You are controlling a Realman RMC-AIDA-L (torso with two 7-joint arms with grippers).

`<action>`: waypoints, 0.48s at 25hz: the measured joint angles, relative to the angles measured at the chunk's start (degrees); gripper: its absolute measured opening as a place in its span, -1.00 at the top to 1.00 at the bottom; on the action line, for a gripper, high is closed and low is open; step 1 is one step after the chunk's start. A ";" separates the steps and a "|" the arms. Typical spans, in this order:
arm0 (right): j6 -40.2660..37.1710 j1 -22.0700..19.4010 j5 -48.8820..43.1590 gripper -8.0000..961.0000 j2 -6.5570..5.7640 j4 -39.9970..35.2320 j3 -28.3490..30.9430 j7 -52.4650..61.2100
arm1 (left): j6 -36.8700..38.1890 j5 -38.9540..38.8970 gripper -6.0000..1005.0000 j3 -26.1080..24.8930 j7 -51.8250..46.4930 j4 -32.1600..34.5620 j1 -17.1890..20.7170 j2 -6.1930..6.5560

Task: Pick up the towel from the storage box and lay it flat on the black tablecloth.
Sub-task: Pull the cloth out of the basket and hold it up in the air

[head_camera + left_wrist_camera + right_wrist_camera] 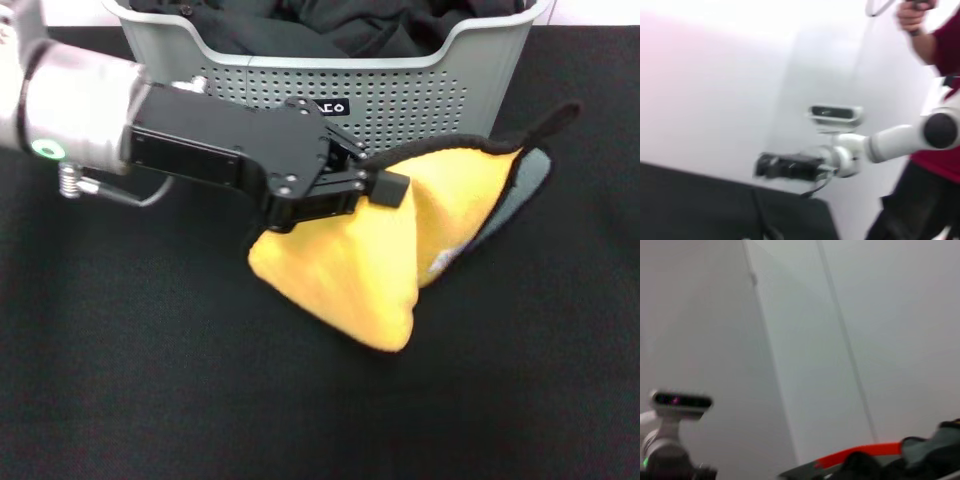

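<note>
The left gripper (385, 185) has its jaws closed on the bunched towel (375, 270), which hangs onto the black tablecloth (130, 370) just near of the storage box (440, 90); bare cloth spreads nearer. The right gripper (767, 165) is parked; whether its jaws are open cannot be told.

Robot test lab: bare white walls (715, 90), operator (935, 100) beside rig (red shirt).

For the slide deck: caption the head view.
Left gripper holds the bunched yellow towel over the black tablecloth, before the storage box.
</note>
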 joint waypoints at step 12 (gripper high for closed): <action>-4.94 7.01 -9.77 0.64 0.13 -3.47 -5.19 0.09 | 5.61 -1.77 0.99 3.05 -0.87 0.78 -1.31 1.28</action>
